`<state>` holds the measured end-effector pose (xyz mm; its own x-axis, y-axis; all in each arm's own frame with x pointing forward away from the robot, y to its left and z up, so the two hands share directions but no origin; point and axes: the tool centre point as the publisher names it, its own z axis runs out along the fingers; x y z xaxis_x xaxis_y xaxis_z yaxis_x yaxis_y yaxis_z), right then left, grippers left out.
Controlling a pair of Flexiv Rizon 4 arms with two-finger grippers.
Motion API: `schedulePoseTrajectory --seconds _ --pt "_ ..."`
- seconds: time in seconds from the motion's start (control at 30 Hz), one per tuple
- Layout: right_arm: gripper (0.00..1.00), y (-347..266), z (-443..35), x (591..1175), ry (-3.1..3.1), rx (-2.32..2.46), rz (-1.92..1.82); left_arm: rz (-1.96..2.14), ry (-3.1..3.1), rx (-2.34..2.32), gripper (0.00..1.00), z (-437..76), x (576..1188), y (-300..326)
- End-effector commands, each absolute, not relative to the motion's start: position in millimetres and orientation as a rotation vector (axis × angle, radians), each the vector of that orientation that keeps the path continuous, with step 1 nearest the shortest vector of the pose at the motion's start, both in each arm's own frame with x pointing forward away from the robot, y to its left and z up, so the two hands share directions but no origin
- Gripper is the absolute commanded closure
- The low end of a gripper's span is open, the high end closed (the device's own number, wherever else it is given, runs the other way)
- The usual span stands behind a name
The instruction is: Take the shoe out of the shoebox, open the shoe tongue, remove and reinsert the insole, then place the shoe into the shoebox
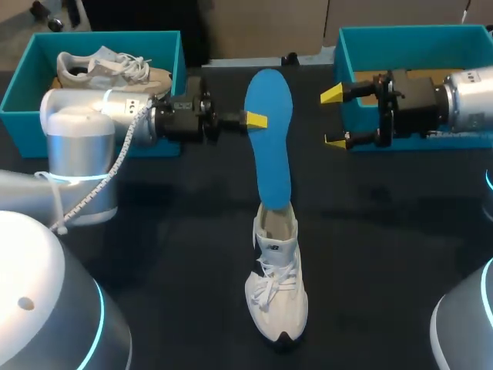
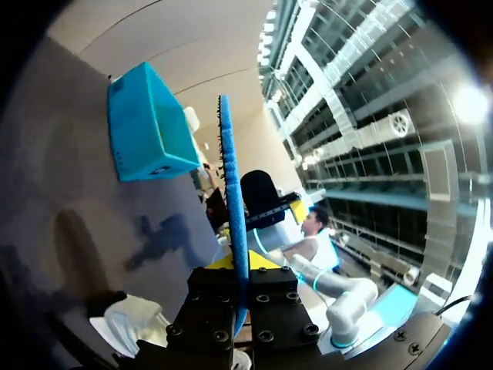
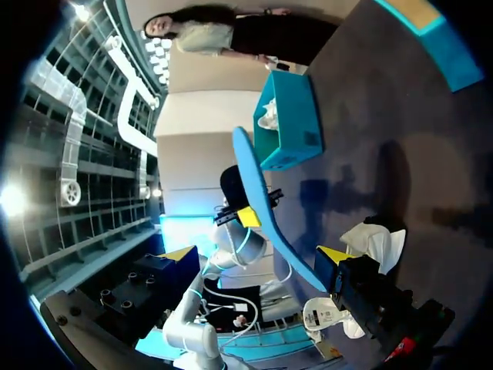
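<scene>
Fingers of the left gripper (image 1: 259, 119) pinch the 9 o'clock edge of a long blue foam insole (image 1: 269, 131), clenched on it from both sides; from that arm's wrist the insole (image 2: 232, 193) shows edge-on, rising from between the fingers. The insole stands nearly upright, its lower end meeting the heel opening of a white lace-up sneaker (image 1: 277, 297). This sneaker rests on the dark table (image 1: 385, 254) at 6 o'clock from the table's middle, toe toward 6. At 3 o'clock from the insole, clearly apart, the right gripper (image 1: 333, 118) hangs released, its yellow tips spread and holding nothing; its wrist camera sees the insole (image 3: 262, 200) ahead, with the sneaker (image 3: 373, 240) at its foot. A teal open shoebox (image 1: 23, 85) at 10 o'clock holds a second pale sneaker (image 1: 115, 69). Another teal shoebox (image 1: 400, 38) sits at 2 o'clock, behind the right gripper.
</scene>
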<state>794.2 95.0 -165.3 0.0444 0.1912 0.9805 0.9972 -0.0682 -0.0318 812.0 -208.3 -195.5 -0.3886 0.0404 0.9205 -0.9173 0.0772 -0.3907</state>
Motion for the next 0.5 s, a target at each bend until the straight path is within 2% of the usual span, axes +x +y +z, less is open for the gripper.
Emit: schedulePoseTrajectory --seconds 0.03,0.17,0.5 --pt "0.00 96.5 -165.3 794.9 -1.292 -1.420 -1.130 1.644 -1.788 0.630 1.00 -188.5 818.5 -206.2" --pt "0.00 96.5 -165.3 794.9 -1.292 -1.420 -1.130 1.817 -2.008 0.442 1.00 -179.1 824.7 -207.1" --pt "0.00 96.5 -165.3 794.9 -1.292 -1.420 -1.130 1.817 -2.008 0.442 1.00 -179.1 824.7 -207.1"
